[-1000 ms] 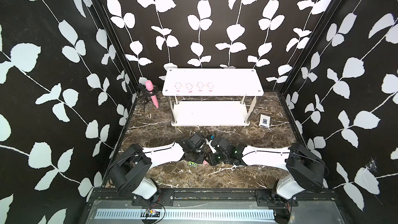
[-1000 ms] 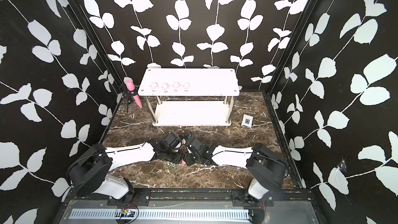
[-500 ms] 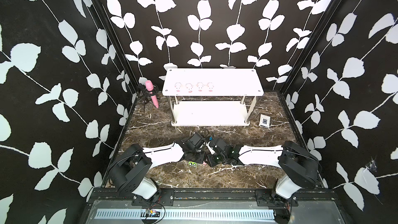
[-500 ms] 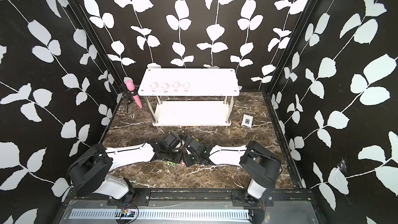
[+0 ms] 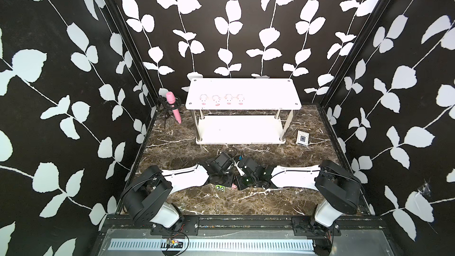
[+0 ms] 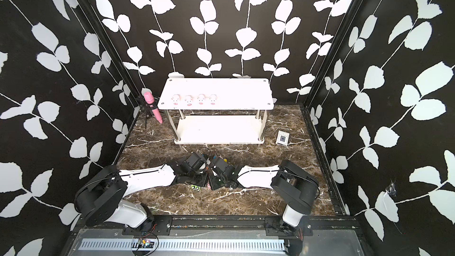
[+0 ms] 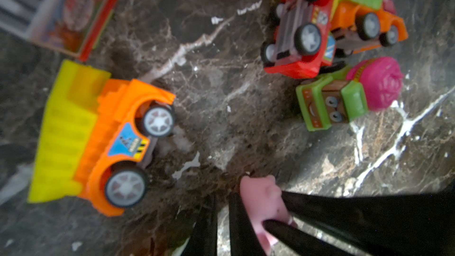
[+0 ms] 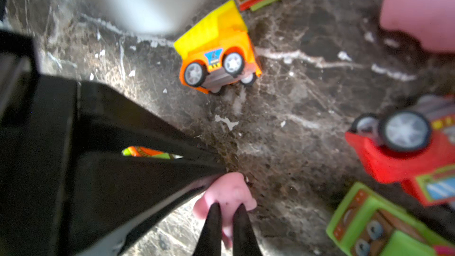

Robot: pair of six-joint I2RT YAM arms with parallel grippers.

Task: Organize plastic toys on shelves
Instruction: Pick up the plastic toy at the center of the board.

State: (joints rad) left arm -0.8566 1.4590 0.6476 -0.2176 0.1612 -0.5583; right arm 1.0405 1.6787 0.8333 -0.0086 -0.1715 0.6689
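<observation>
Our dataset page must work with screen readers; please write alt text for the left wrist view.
A pale-pink pig is pinched by black gripper fingers against a dark marble tabletop. An orange-and-yellow dump truck lies on its side nearby; a red car, wheels up, an orange-and-green truck and a green-and-pink vehicle cluster farther off.

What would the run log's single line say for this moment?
right gripper: closed on pig | left gripper: closed, empty, beside same pig | shelf top: four pigs | vehicles: loose on tabletop

Counted: four pigs (image 5: 203,99) on the rack (image 5: 268,94) upper board; two further pigs (image 7: 258,198) near centre; five vehicles (image 7: 103,139); one microphone (image 5: 173,107); one card box (image 5: 302,138)
</observation>
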